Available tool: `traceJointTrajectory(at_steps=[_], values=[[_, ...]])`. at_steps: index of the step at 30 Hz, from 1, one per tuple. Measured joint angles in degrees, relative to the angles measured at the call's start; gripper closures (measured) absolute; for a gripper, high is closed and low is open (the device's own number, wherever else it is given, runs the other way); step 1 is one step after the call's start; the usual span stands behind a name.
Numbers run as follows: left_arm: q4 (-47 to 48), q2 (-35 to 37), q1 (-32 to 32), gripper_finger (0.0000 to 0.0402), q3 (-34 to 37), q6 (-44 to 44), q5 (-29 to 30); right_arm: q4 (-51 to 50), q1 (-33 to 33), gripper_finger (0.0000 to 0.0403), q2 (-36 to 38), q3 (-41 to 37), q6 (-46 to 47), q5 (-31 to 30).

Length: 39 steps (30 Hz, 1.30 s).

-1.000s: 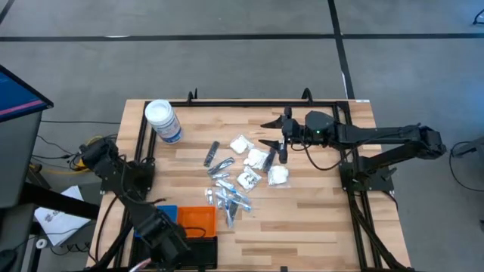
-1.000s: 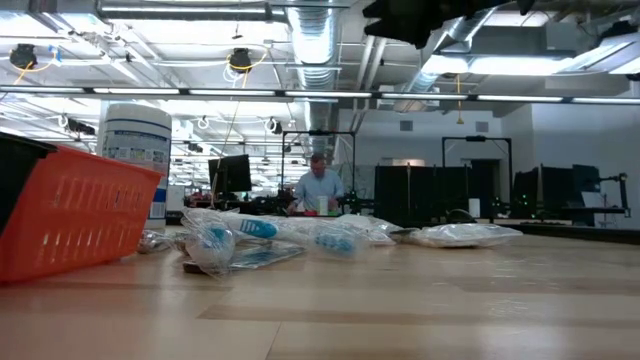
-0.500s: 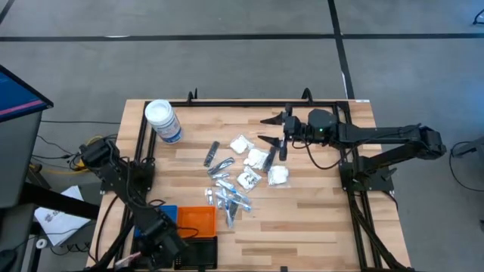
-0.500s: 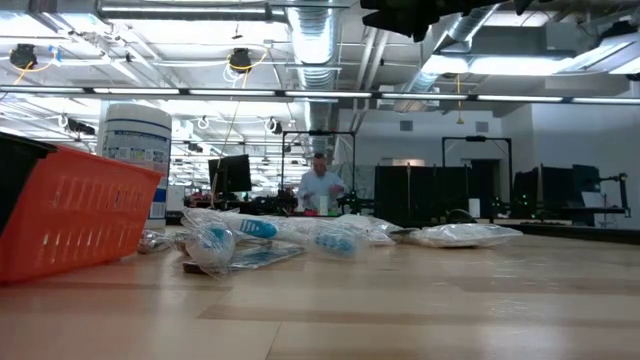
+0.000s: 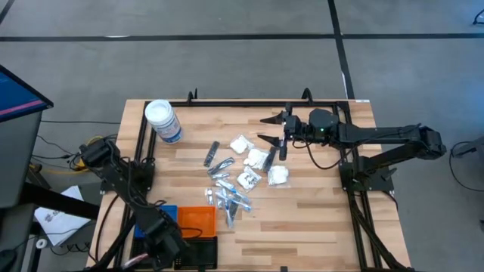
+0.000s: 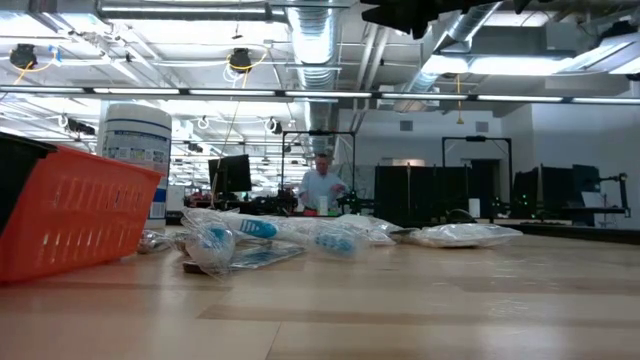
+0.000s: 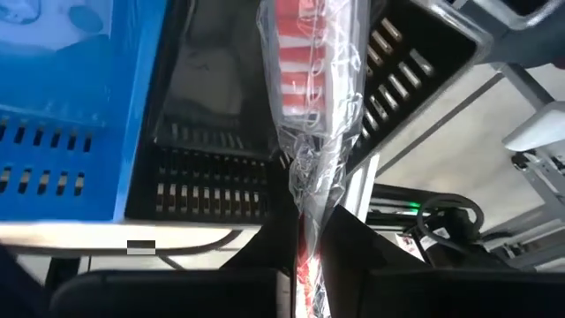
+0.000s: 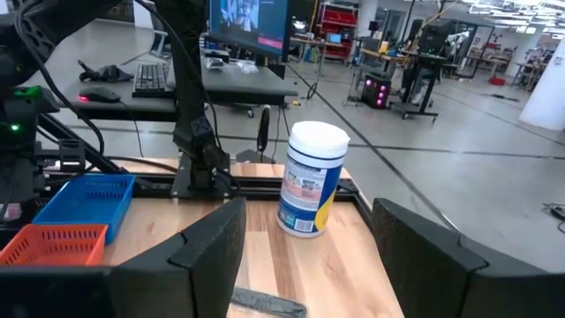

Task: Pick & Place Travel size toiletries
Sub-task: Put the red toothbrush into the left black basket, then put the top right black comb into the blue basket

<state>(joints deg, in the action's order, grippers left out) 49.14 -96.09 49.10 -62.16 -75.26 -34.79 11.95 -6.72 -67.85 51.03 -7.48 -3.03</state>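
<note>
The travel size toiletries [image 5: 240,180] lie in a loose heap mid-table: white packets [image 5: 257,159] and silvery-blue tubes [image 5: 231,200]; the low view shows the heap [image 6: 260,235] too. At the table's near left corner, my left gripper [image 5: 172,245] is over the black tray [image 5: 198,245]. It is shut on a red-and-white striped item in a crinkled clear wrapper [image 7: 311,79]. My right gripper [image 5: 268,128] hangs open, high above the heap's far right side, with nothing between its fingers [image 8: 212,256]. My left gripper pinches the wrapped item's near end [image 7: 305,216] between its two fingers [image 7: 353,256], which lie along its length. The fingers slant down from above. The item sticks out past the fingertips over the black tray [image 7: 212,132]; I cannot tell whether its far end touches the tray.
A white canister with a white lid [image 5: 162,121] stands at the far left of the table. A blue tray [image 7: 62,106] and an orange tray [image 5: 198,219] sit beside the black one. Black rails [image 5: 249,102] frame the table. A person [image 6: 322,185] stands far behind.
My left gripper has sunk toward the trays at the table's near edge and drifted a little toward that edge.
</note>
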Motion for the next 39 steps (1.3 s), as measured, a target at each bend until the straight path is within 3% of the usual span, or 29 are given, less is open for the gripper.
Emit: traceJointTrajectory(at_steps=[3,10,18,27,35,39], values=[[-5.1,0.0,0.1,0.0384,2.8,-0.1,-1.2,-0.3,0.0,0.0163,0.0,0.0,0.9,0.0],[-5.1,0.0,0.4,0.0380,5.7,-1.3,-3.9,-0.8,0.0,0.0163,0.0,0.0,1.5,0.0],[-5.3,0.0,0.1,0.0367,5.7,-0.5,0.4,-1.4,0.0,0.0163,0.0,0.0,2.6,0.0],[-5.3,0.0,0.0,0.0325,5.7,-3.4,0.4,-1.4,0.0,0.0163,0.0,0.0,3.0,0.0],[-4.0,0.6,0.0,0.0289,5.7,-6.5,-6.6,-1.2,0.0,0.0163,0.0,0.0,3.0,0.0],[-2.9,4.6,-0.6,0.0285,5.7,-9.8,-6.1,-1.2,-0.1,0.0163,0.0,0.0,3.0,0.0]])
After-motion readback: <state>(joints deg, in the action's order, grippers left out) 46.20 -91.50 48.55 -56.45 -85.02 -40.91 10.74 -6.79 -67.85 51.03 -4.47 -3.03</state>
